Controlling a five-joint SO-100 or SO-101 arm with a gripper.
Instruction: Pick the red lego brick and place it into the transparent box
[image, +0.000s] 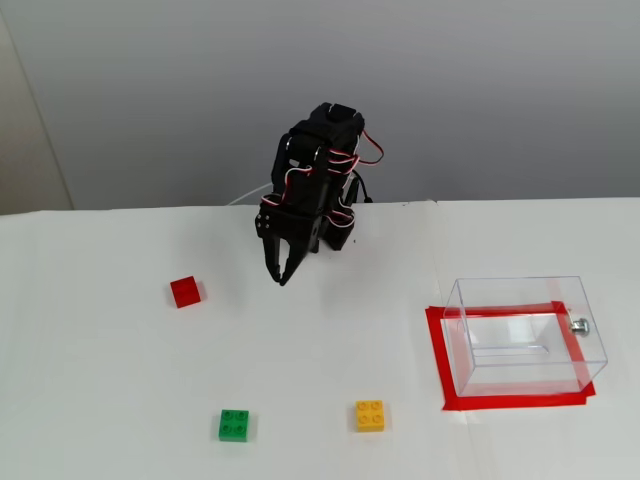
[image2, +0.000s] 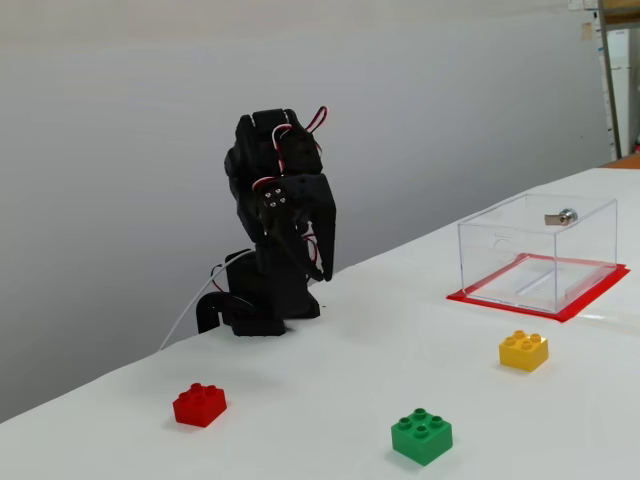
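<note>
Hanging above the table with my gripper (image: 281, 277) closed and empty, well apart from the red lego brick (image: 185, 292) lying to its left in that fixed view, I risk nudging it unless I open first, leaving the transparent box (image: 525, 335) unfilled.

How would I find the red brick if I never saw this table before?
Start at the black robot arm at the back of the white table. In that fixed view, look lower left: the red lego brick sits alone. The other bricks are green and yellow.
</note>
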